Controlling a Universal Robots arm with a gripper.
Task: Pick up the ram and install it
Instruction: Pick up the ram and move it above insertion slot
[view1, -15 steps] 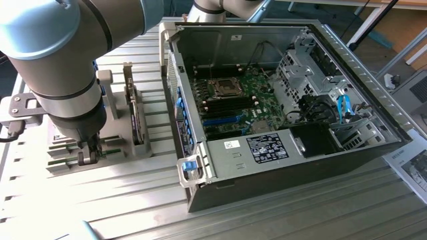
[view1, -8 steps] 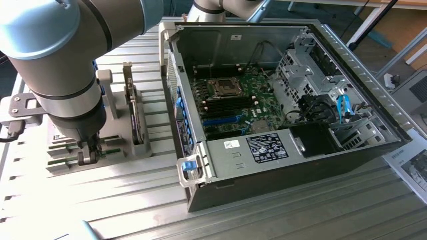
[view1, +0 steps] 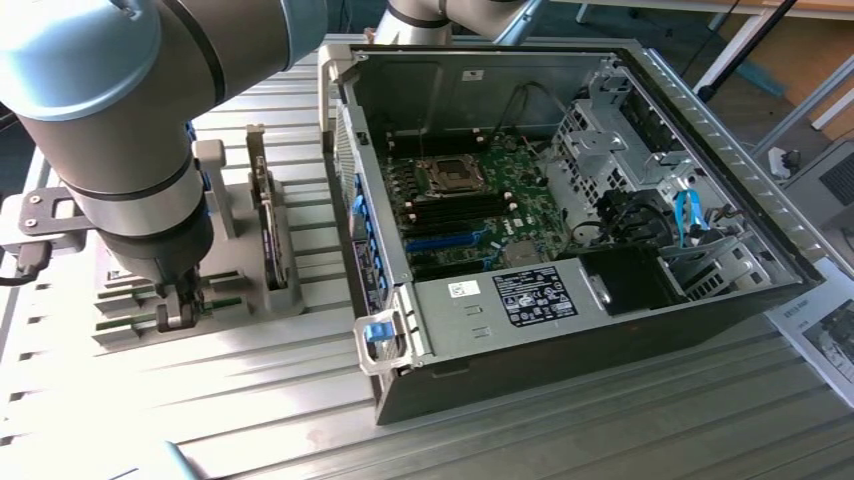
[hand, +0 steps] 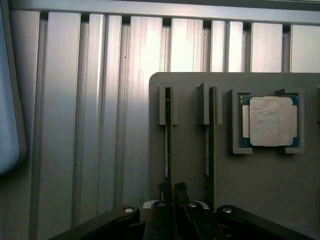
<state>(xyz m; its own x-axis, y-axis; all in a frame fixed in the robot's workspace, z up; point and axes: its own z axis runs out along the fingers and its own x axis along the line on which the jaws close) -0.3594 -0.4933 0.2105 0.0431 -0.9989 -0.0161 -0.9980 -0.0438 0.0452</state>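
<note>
Closest to the wrist camera, the gripper (hand: 172, 194) clamps the ram (hand: 169, 130), which stands on edge in a grey holder (hand: 187, 130) slot. At the exterior view's upper left, the arm (view1: 120, 140) points straight down beside the open computer case (view1: 534, 340).

Robotics lab bench, ribbed aluminium table (view1: 267, 430), opened computer case (view1: 400, 90), grey parts fixture (view1: 134, 335), industrial arm (view1: 107, 110).

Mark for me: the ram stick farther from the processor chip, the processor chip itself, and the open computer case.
ram stick (hand: 169, 135): wrist view, its thin exposed edge, midway along.
processor chip (hand: 270, 121): wrist view, centre of its silver lid.
computer case (view1: 574, 365): exterior view, dark outer side wall.
</note>
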